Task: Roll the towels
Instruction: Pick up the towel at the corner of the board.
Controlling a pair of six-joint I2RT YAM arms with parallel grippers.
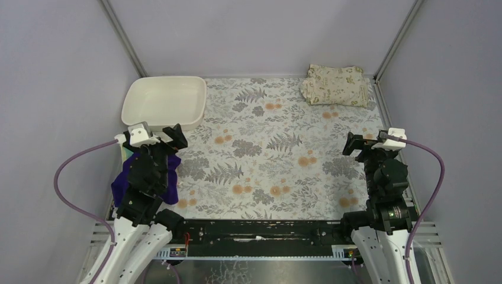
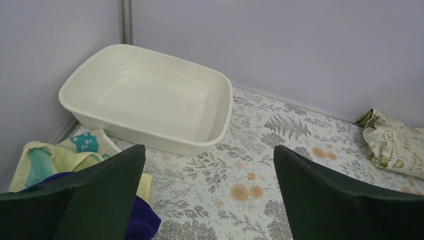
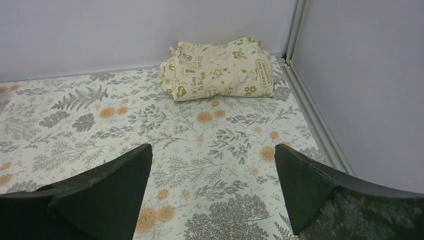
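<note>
Towels (image 1: 171,180) sit bunched at the table's (image 1: 266,118) near-left edge under the left arm, purple one (image 2: 142,225) over the yellow-and-teal one (image 2: 50,157), just short of the white tub (image 2: 150,95). Left gripper (image 2: 209,152) and right gripper (image 3: 212,147) are both spread wide, holding nothing. Beige cloth (image 3: 220,67) in the far right corner reads "EARTH DAY", and both arms sit folded back by their bases, fingers aimed at the back wall.

The tub (image 2: 160,137) is smooth cream plastic with a soft sheen. The table cover (image 1: 266,154) looks matt and printed. The purple towel (image 1: 171,180) and yellow towel (image 2: 55,155) are soft, dull cloth. The beige cloth (image 3: 220,67) is thin and creased.
</note>
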